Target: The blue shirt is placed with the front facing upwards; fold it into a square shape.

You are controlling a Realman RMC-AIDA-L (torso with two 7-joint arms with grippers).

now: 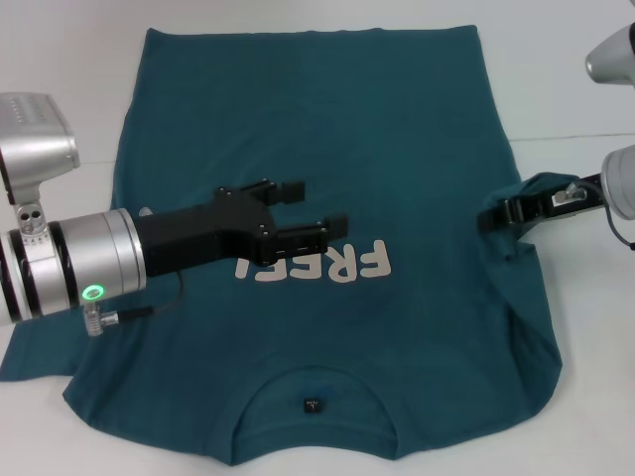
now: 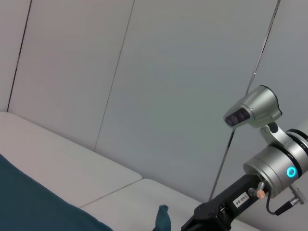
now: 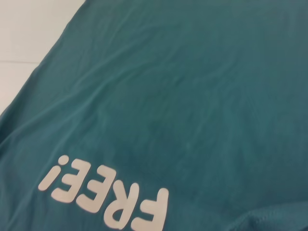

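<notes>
The blue shirt (image 1: pixel 327 119) lies spread front-up on the white table (image 1: pixel 556 169), its neckline and black label (image 1: pixel 312 405) nearest me. The pale "FREE!" print (image 1: pixel 342 266) crosses the chest and also shows at the lower left of the right wrist view (image 3: pixel 106 197). My left gripper (image 1: pixel 316 206) hovers open over the middle of the shirt, just beyond the print, with nothing between its fingers. At the shirt's right side my right gripper (image 1: pixel 499 214) is shut on a bunched fold of the sleeve, lifted off the table. In the left wrist view a tuft of that fabric (image 2: pixel 162 219) sticks up beside the right arm (image 2: pixel 269 168).
White tabletop shows on both sides of the shirt and beyond its hem (image 1: pixel 317 30). A grey panelled wall (image 2: pixel 168 96) stands behind the table. The left sleeve (image 1: pixel 40 347) lies flat under my left arm.
</notes>
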